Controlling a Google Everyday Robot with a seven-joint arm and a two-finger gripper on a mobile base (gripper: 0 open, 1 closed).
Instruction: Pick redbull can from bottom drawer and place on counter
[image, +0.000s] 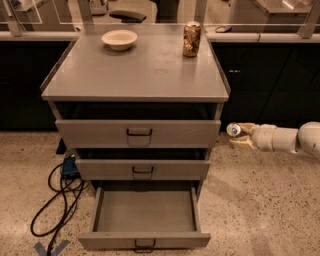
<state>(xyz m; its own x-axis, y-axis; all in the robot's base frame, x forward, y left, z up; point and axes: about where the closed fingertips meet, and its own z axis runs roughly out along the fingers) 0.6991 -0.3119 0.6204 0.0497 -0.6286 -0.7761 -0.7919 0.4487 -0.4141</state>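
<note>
The small slim silvery can (233, 130) is off the ground, to the right of the cabinet at the height of the top drawer, its shiny lid facing the camera. The gripper (236, 135) clasps it between its tan fingers. The bottom drawer (145, 241) stands pulled fully out, showing its flat grey floor. The counter (140, 70) is the broad grey cabinet top, well above the can.

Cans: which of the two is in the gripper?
The slim silvery redbull can, held by the gripper just right of the top drawer; the wider brown-gold can stands on the counter.
</note>
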